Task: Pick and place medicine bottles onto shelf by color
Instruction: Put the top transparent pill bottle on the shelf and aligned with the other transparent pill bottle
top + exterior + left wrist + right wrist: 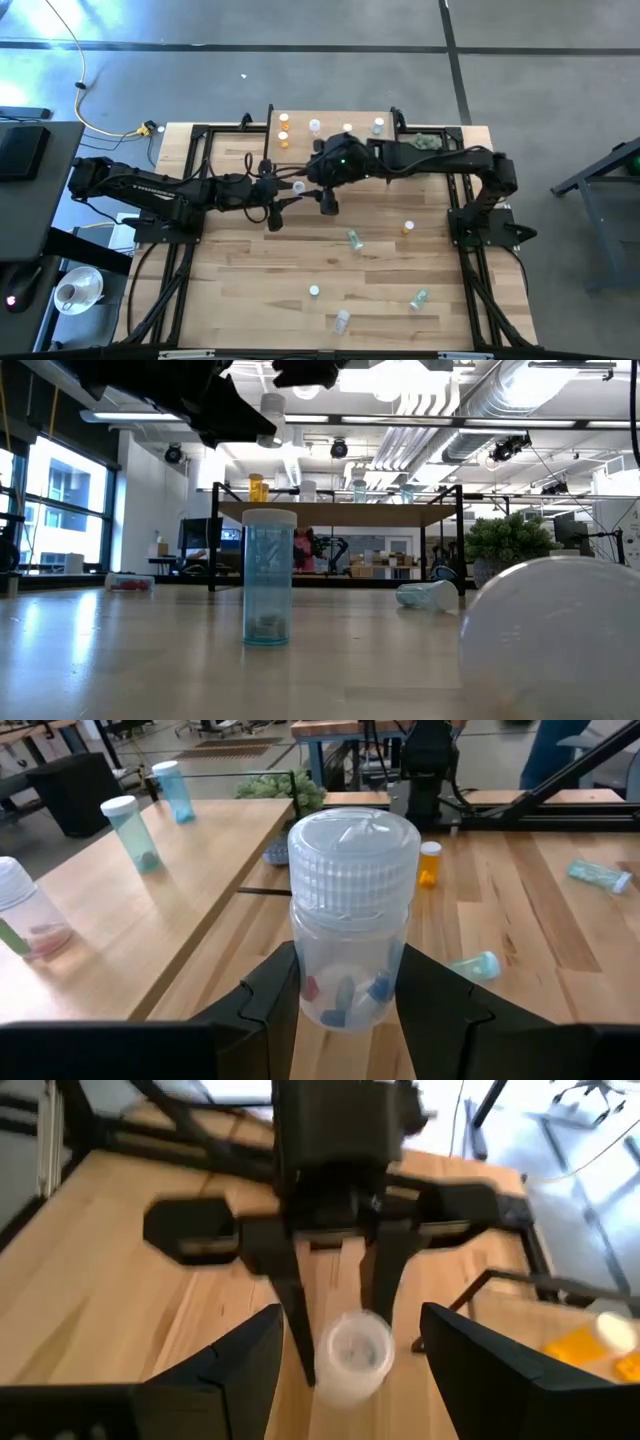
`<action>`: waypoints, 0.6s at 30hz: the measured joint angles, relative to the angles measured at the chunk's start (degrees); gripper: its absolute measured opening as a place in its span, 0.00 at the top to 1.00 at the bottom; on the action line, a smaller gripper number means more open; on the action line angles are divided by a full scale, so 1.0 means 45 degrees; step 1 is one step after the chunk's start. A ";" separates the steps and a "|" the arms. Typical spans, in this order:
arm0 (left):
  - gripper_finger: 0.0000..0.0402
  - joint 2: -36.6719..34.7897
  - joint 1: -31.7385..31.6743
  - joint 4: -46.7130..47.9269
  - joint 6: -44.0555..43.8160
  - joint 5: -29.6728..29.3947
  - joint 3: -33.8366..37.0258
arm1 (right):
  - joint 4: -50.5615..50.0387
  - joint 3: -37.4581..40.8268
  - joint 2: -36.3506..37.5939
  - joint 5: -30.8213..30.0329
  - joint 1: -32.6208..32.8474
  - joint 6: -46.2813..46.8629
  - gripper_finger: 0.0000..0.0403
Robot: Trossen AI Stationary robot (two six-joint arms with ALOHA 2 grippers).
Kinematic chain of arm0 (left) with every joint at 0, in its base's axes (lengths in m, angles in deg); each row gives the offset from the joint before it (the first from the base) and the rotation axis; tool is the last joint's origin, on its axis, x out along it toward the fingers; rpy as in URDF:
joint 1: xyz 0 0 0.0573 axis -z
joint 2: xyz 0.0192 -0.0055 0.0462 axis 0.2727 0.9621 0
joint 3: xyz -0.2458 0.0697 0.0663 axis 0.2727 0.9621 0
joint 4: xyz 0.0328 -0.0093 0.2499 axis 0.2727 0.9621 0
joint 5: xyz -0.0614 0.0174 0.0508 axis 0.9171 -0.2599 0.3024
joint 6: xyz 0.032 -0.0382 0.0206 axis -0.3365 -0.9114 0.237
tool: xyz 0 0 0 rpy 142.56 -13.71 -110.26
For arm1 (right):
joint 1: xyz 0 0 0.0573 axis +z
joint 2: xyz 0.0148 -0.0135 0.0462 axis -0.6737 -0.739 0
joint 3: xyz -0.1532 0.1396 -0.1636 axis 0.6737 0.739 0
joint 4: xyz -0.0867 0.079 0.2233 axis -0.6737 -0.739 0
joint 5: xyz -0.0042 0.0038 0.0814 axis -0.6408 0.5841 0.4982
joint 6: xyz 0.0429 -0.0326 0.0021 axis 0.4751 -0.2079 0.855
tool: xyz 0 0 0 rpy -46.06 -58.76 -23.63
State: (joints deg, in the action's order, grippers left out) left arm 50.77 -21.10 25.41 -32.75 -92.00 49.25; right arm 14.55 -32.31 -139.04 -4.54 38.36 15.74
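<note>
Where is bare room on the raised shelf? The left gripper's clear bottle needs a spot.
The low light-wood shelf is bare along its near part, in front of the orange bottles at its left end and the white-capped bottles rightward. The grippers crowd its near edge; the left gripper holds the clear white-capped bottle.

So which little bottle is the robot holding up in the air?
The clear bottle with the ribbed white cap, pinched between the left gripper fingers. All the others sit on the shelf or the table.

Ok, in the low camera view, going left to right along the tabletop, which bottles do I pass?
reddish bottle lying flat → upright blue bottle → pale bottle on its side → big white cap close to the camera
</note>
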 joint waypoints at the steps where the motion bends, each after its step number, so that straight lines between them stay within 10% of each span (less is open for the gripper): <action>1: 0.68 0.0000 -0.0003 -0.0001 0.0000 0.0042 0.0000 | 0.0049 0.0000 -0.0092 0.0066 0.0000 -0.0039 0.43; 18: 0.68 0.0005 0.0016 -0.0454 0.0003 0.0236 0.0010 | 0.0083 0.0000 -0.0492 -0.0089 -0.0029 0.0138 0.43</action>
State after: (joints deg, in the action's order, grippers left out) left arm 50.79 -21.03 23.36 -32.74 -90.94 49.30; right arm 14.92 -32.31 -141.26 -4.94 38.23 16.37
